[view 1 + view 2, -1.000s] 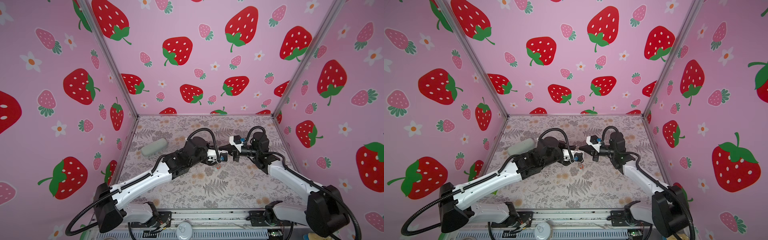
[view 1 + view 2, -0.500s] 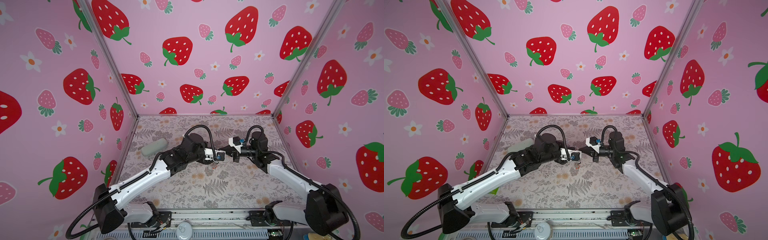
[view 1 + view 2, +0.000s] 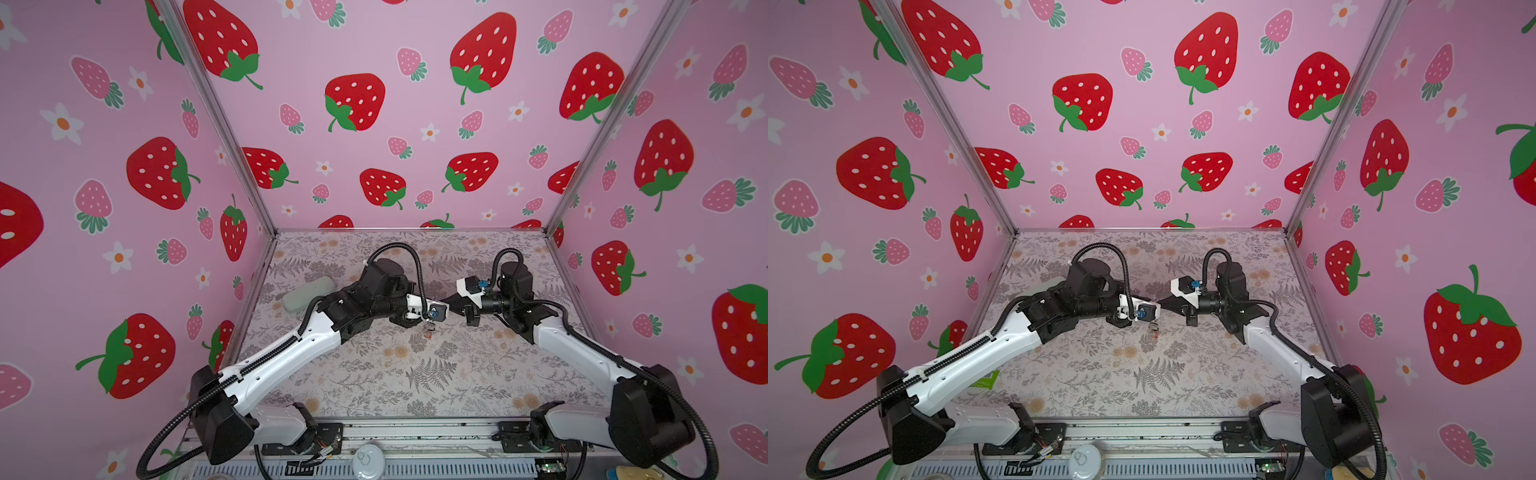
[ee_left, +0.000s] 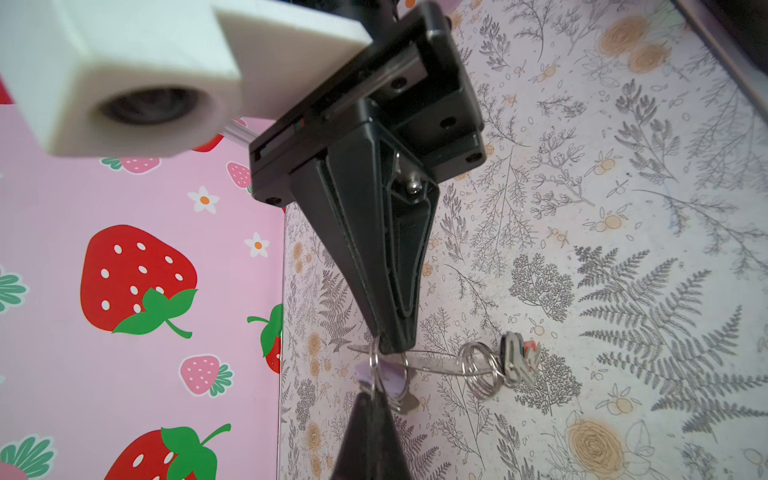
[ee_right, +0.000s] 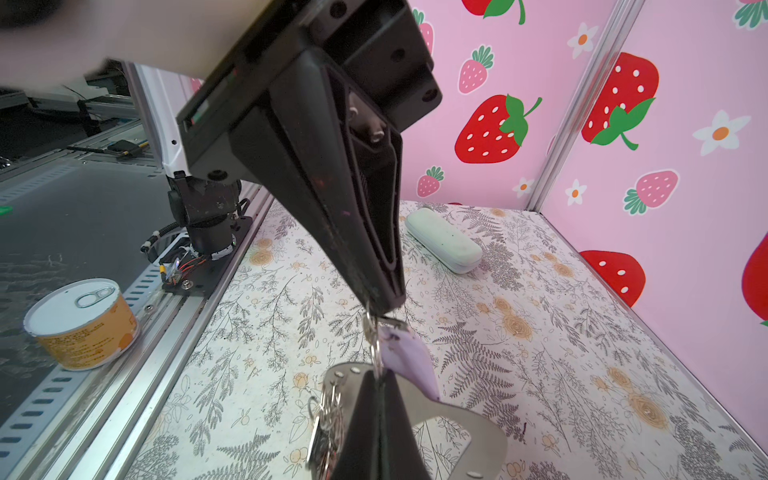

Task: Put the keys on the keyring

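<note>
Right of the case (image 3: 308,294), over the middle of the desk (image 3: 415,374), it's jammed: left pincer (image 4: 370,399) and right pincer (image 4: 390,343) meet tip to tip, keyring (image 4: 478,368) and keys (image 4: 517,359) dangling between and below. In front of the case, open floral desk, crossed only by the left arm (image 3: 291,357). Behind the case, clear run to the back wall (image 3: 395,124).

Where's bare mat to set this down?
Free: front strip of mat between the arm bases, and the far right corner. Crowded: mid-mat, where left gripper and right gripper meet on keys and keyring; pale green case far left.
</note>
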Controlling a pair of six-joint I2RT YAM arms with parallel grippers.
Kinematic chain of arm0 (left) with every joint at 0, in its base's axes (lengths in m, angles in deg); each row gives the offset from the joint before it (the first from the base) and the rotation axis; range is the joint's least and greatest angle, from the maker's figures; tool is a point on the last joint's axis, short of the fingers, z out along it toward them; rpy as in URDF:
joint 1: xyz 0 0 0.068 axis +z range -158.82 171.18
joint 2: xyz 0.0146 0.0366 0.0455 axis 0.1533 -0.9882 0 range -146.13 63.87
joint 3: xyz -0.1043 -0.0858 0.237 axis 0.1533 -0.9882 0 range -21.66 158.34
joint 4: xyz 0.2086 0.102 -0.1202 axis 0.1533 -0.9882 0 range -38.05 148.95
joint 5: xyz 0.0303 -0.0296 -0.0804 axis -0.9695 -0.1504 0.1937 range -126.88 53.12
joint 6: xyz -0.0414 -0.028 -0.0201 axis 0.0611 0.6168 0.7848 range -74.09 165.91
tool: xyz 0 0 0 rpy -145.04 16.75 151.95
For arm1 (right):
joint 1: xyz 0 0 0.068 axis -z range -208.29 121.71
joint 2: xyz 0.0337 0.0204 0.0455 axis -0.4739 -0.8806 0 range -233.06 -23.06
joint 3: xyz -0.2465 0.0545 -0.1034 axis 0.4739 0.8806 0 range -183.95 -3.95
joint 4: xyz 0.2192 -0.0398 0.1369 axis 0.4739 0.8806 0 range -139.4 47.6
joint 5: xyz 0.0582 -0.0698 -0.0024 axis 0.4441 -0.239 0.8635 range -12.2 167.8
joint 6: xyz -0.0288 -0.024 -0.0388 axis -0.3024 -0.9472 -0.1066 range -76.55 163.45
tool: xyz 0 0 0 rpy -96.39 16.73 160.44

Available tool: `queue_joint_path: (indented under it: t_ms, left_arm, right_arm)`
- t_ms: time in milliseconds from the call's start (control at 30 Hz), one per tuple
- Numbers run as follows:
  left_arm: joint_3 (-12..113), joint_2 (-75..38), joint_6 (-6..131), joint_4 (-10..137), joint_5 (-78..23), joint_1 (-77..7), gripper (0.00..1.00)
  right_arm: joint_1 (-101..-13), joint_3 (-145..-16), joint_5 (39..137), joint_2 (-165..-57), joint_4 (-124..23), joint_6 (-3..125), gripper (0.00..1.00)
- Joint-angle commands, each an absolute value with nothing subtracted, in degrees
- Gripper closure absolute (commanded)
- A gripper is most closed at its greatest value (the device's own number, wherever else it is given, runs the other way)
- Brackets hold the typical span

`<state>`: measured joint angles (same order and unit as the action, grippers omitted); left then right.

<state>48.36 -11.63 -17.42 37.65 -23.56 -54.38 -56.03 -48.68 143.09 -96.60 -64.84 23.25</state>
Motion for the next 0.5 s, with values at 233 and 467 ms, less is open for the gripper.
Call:
queue_joint_path:
  t_ms: [233, 467]
  left_arm:
    - [52.38, -13.16, -21.00, 36.08, -16.48, -51.93, 1.00]
    - [55.20, -15.20, -21.80, 33.07, -11.66, -50.07, 1.00]
  right_arm:
    - [-56.33, -50.06, 147.44, -96.92, -61.49, 16.96, 1.00]
    - [-56.32, -49.92, 147.71, -97.44, -60.87, 15.30, 1.00]
